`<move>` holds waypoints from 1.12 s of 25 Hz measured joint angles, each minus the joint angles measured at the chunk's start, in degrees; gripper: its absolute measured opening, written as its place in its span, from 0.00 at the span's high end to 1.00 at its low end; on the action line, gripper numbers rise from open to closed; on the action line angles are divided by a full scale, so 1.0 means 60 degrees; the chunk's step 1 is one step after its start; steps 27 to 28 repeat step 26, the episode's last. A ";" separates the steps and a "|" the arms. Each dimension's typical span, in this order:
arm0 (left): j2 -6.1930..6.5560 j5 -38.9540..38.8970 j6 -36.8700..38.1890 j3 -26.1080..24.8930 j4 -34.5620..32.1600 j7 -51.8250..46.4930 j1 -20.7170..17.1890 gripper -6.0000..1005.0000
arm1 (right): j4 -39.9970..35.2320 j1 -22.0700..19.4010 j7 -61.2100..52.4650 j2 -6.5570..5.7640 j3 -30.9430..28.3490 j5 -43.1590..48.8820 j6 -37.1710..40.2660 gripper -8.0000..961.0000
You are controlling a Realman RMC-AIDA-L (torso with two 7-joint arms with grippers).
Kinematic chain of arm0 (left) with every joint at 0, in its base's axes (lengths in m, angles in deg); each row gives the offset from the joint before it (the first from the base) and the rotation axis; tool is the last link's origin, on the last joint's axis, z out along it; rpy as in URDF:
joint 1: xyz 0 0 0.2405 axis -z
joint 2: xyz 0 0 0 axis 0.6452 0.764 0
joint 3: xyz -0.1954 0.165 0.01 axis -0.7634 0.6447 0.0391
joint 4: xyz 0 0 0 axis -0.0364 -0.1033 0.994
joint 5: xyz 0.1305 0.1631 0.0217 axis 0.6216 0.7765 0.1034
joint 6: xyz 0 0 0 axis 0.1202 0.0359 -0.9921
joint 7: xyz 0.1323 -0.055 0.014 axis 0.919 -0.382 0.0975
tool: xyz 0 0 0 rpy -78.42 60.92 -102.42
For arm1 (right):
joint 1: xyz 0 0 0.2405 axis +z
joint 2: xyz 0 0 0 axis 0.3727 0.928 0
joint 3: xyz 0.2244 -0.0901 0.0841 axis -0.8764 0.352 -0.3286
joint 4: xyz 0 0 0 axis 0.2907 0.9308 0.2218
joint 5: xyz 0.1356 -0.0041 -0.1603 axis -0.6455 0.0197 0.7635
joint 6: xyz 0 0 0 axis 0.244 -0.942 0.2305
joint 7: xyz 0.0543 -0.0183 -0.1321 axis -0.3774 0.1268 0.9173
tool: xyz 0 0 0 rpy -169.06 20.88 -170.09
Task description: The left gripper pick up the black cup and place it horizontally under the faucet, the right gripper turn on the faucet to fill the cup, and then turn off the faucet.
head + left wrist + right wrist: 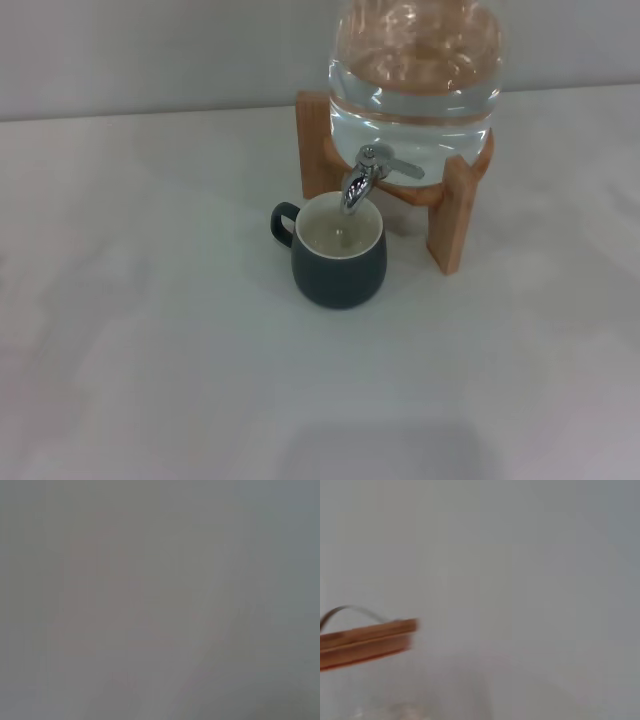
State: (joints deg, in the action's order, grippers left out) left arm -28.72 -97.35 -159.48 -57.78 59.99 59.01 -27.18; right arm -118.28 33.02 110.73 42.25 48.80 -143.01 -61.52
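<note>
The table is white and smooth. Two things sit right on it. One is the black cup. It stands upright near the middle of the table, with its little handle pointing to the left. The inside is cream-white. The other is a wooden stand. It sits just behind the cup, near the back of the table. Its legs rest on the tabletop.

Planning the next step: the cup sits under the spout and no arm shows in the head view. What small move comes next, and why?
Probably bring the right gripper in to the faucet lever. The black cup stands upright under the spout, with no stream clearly visible.
</note>
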 joint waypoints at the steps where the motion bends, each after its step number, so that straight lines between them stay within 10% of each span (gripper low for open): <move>1: 0.0032 0.0126 0.0142 -0.0001 -0.0084 -0.0362 -0.0009 0.53 | 0.0334 0.0073 0.0034 -0.0089 -0.0277 -0.0002 -0.0014 0.13; 15: -0.0203 0.1272 0.0512 -0.0002 -0.0575 0.0162 -0.0187 0.51 | 0.0922 0.0018 0.0669 -0.0110 -0.1020 -0.0032 -0.0041 0.13; 28: -0.0435 0.1394 0.0115 0.0003 -0.0517 0.1660 -0.0433 0.11 | 0.0836 -0.0146 0.1321 -0.0014 -0.1050 -0.0020 0.0203 0.13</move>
